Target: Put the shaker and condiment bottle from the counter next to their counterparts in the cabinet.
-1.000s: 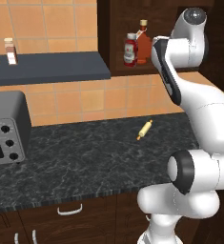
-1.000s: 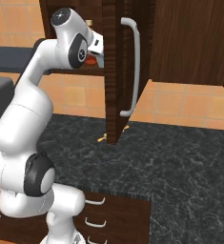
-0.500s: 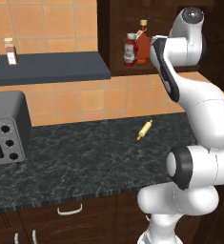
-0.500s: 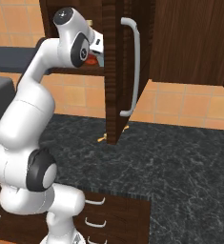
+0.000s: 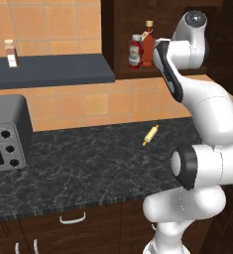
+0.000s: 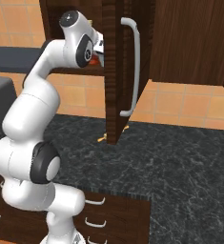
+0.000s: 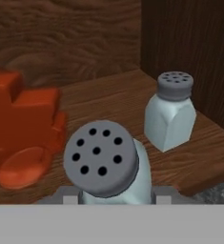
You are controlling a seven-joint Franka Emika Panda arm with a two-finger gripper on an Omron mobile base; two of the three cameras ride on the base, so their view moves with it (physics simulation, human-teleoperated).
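gripper (image 7: 113,202): its two fingers are clamped on the body of the shaker (image 7: 107,164), one on each side just under the cap; the arm reaches up into the cabinet (image 5: 113,44).
shaker: nearest thing in the hand view, held tilted over the front of the cabinet shelf (image 7: 108,100). Whether its base touches the wood cannot be told, since the base is hidden.
handling: it looks small, light and rigid, with smooth translucent sides that could slip under a weak squeeze. The hold high on the body, below the grey perforated cap, looks like the right place; the cap itself would be a poorer grip.
matching shaker (image 7: 170,114): stands upright farther back and to the right on the shelf, near the cabinet's side wall, apart from the held one.
maple-leaf bottle (image 7: 25,128): red-orange, blurred, to the left in the hand view, close beside the held shaker but not touching it.
condiment bottle (image 5: 136,52): in the left base view it already stands on the cabinet shelf, just left of the taller red-orange bottle.
placing judgement: a gentle set-down beside the twin should do; a tall narrow shape can tip if released tilted.
counter (image 5: 88,168): below, it carries a small rolling pin (image 5: 150,135).
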